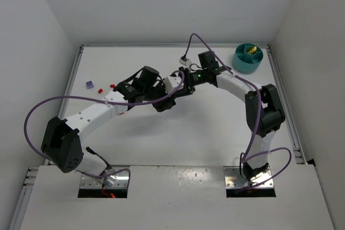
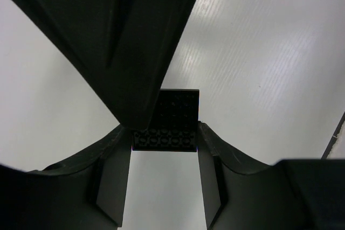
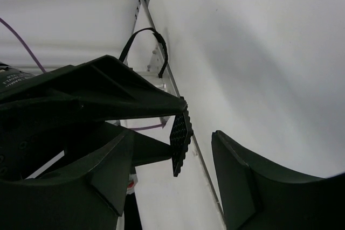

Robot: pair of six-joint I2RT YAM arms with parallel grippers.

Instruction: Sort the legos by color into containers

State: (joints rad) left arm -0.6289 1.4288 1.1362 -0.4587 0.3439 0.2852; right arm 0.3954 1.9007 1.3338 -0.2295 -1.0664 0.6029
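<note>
Top view: high, far, behind arm bases [image 1: 104, 181] at 6 o'clock. Wrist views: close behind left pincer [image 2: 164, 146], right pincer [image 3: 175, 154]; both share black studded plate [image 2: 178, 111].

Both arms reach inward and meet well to the left of the teal tub [image 1: 248, 57]. The left arm [image 1: 94, 114] stretches from its base toward the tub side, and the left gripper [image 2: 164, 141] is clamped on the edges of a black lego plate [image 2: 178, 117]. The right arm [image 1: 237, 83] folds at its elbow nearer than the tub and runs leftward away from it. The right gripper [image 3: 171, 144] straddles the plate with jaws parted, one finger [image 2: 140, 52] just beside its face and the other apart.
</note>
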